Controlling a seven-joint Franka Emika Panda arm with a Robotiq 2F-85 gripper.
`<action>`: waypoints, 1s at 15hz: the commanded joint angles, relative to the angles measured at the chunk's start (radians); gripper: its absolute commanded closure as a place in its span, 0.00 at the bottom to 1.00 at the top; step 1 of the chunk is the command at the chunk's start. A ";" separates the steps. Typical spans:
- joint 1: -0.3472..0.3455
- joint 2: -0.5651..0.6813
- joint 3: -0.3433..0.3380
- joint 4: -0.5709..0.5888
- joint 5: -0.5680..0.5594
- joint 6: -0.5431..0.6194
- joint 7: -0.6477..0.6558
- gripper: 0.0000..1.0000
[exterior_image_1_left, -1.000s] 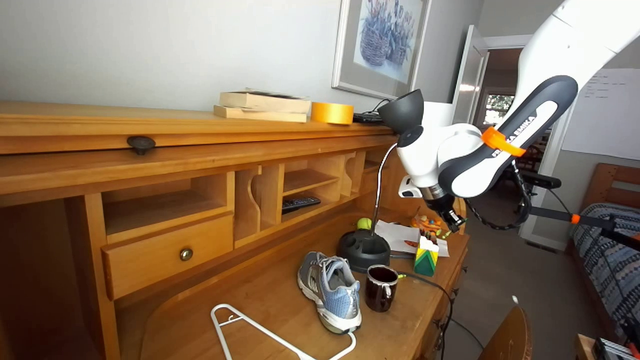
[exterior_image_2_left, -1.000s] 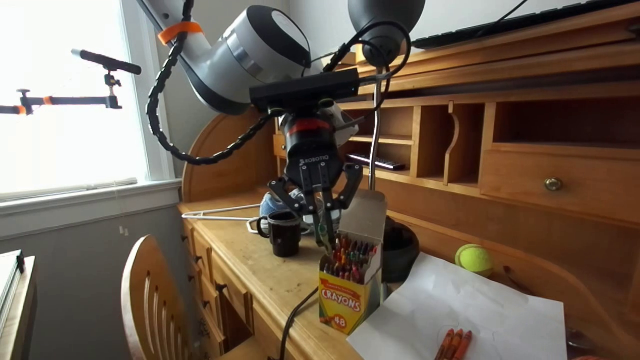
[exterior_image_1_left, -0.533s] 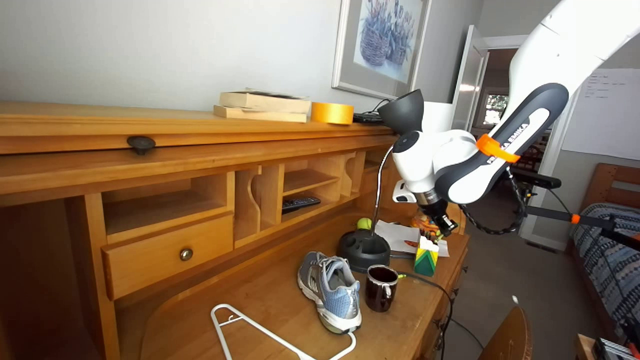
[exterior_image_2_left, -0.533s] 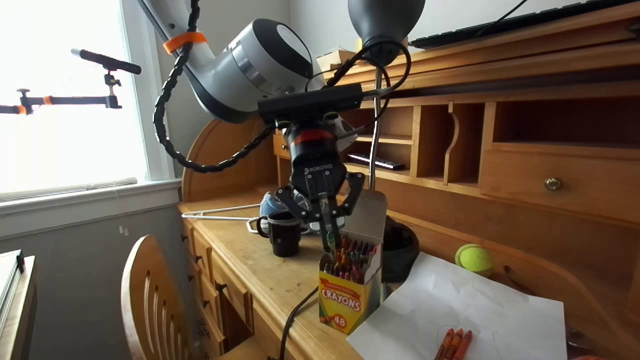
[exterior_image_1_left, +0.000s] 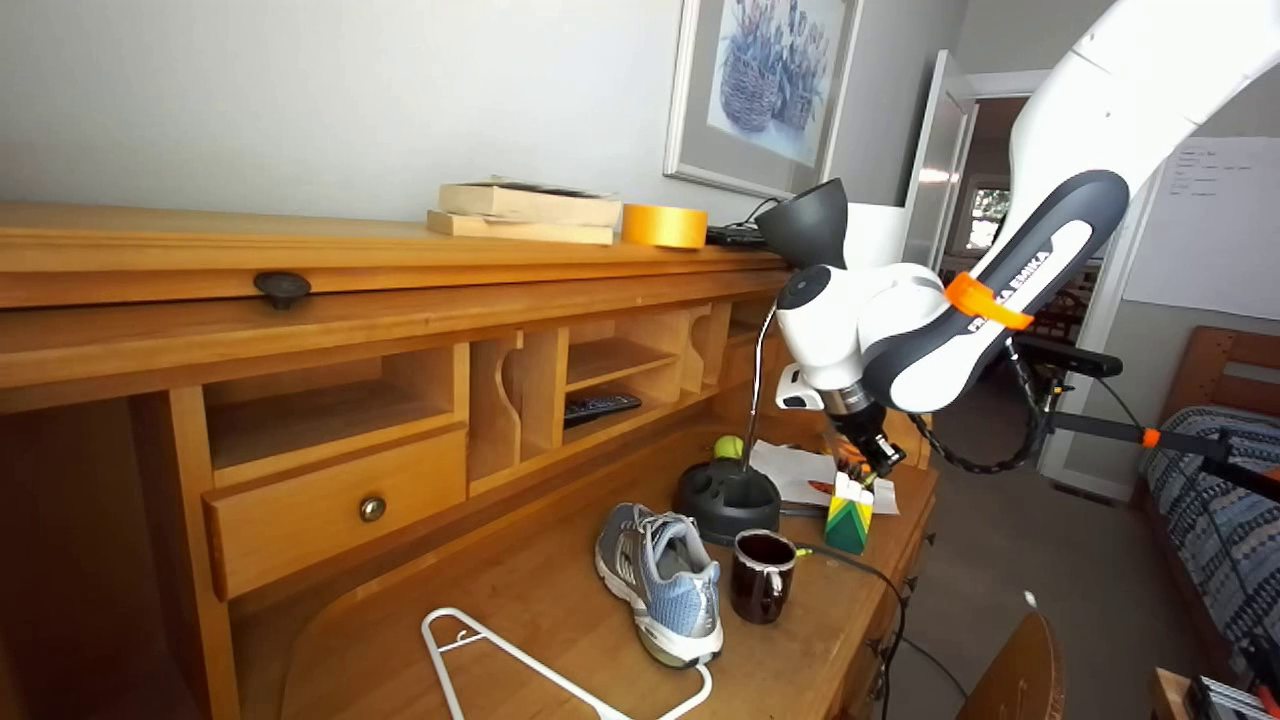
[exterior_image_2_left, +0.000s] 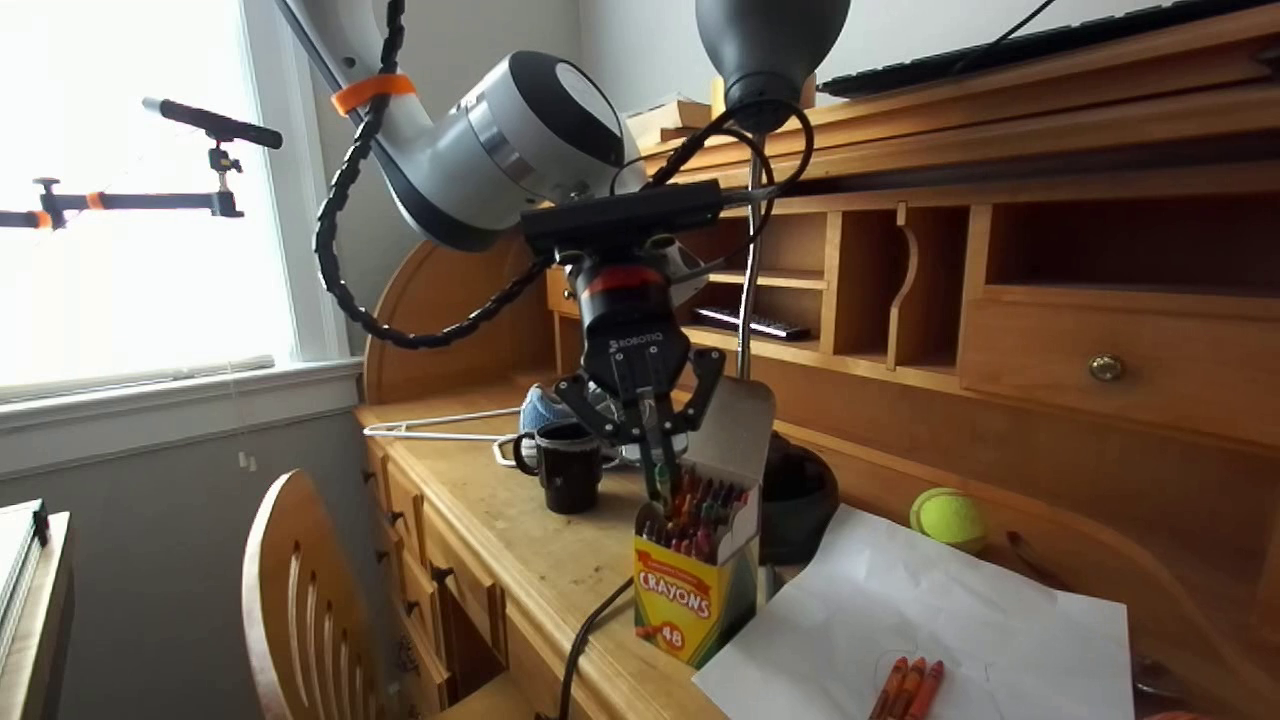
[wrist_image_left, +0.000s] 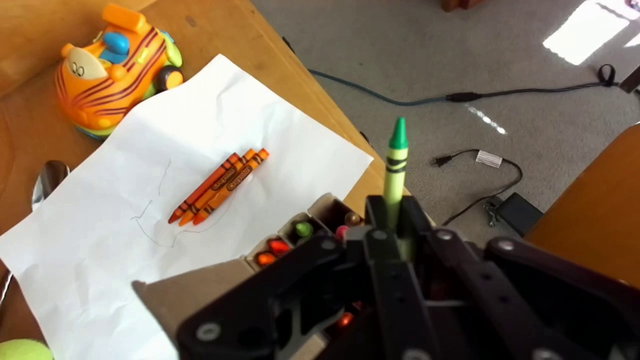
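In the wrist view my gripper (wrist_image_left: 394, 209) is clenched on a green crayon (wrist_image_left: 395, 175), pinching it between two dark fingers (wrist_image_left: 419, 220). Its pointed tip is a rich, even green; the wrapper below is pale yellow-green with black bands close under the tip, and the rest disappears between my fingers. Under them I see the crayon box (wrist_image_left: 205, 287), its cardboard flap folded open, with other crayons (wrist_image_left: 303, 229) in brown, pink, green, red and orange standing in its compartments. Next to it three orange crayons (wrist_image_left: 218, 187) lie side by side on white paper (wrist_image_left: 125, 250), an orange toy car (wrist_image_left: 115, 75) at the paper's edge. In an exterior view my gripper points down at a corner of the yellow-fronted box, which stands on the desk (exterior_image_2_left: 560, 545); the green crayon is a small green patch at my fingertips, right by the box's opening, and I cannot tell whether its lower end touches anything. A dark mug (exterior_image_2_left: 572, 480) stands near. In an exterior view the mug shows between the box and a blue-grey shoe (exterior_image_1_left: 665, 585), with a black lamp (exterior_image_1_left: 730, 505) beside them, and the green crayon is too small there to make out clearly.
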 joint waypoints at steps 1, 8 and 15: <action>0.008 0.015 0.001 0.009 -0.016 0.003 0.010 0.97; 0.024 0.008 0.004 0.004 -0.017 -0.025 0.006 0.97; 0.038 0.001 0.008 -0.005 -0.016 -0.077 -0.004 0.97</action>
